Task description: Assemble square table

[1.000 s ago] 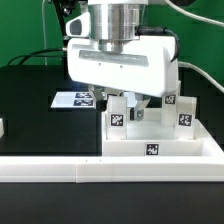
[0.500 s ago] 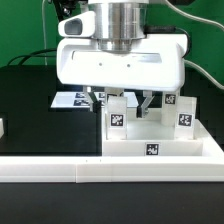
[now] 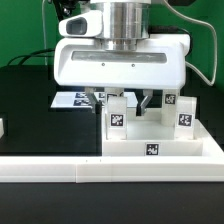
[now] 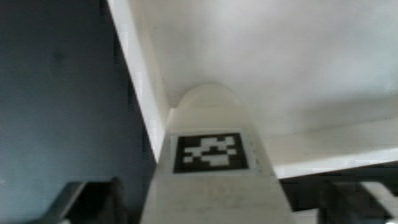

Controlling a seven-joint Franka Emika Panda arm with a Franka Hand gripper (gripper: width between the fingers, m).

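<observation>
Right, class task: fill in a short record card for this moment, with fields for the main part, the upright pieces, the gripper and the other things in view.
main part: white square table slab, tag on its near side
upright pieces: tagged legs standing on the slab, one between the gripper's fingers, one toward the exterior view's right
gripper: over the slab, fingers either side of a leg, contact cannot be told
marker board: flat on the black table, behind the gripper
front: long white rail

hand (image 3: 121,103) at the same height over the leg (image 3: 117,116), fingers still mostly open
</observation>
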